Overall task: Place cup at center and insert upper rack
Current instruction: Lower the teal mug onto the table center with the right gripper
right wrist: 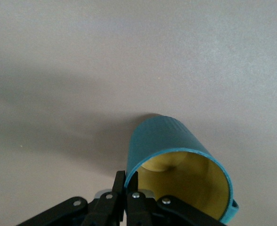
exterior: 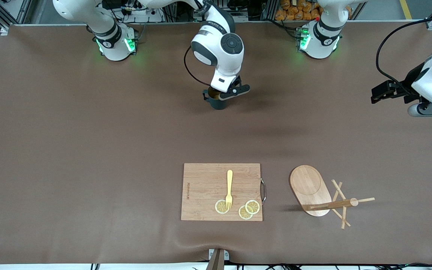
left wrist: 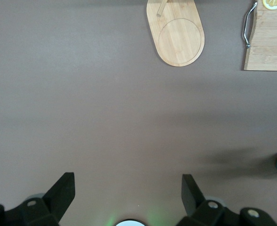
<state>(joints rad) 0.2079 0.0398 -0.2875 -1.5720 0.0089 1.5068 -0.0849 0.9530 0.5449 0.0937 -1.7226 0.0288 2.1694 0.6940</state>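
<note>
The dark teal cup (exterior: 219, 102) with a yellow inside stands at the middle of the table, nearer the robots' bases. My right gripper (exterior: 216, 96) is shut on its rim, one finger inside and one outside, as the right wrist view shows for the cup (right wrist: 169, 139) and the gripper (right wrist: 126, 181). I cannot tell whether the cup touches the table. The wooden mug-tree stand (exterior: 310, 189) sits near the front, toward the left arm's end, its oval base (left wrist: 178, 35) flat on the table. My left gripper (exterior: 383, 92) hangs open and empty over the table's left-arm end, fingers wide apart (left wrist: 129, 188).
A rectangular wooden cutting board (exterior: 204, 187) with a metal handle lies near the front edge, beside the stand. It carries a yellow fork (exterior: 229, 187) and three lemon slices (exterior: 252, 206). The board's corner also shows in the left wrist view (left wrist: 270, 44).
</note>
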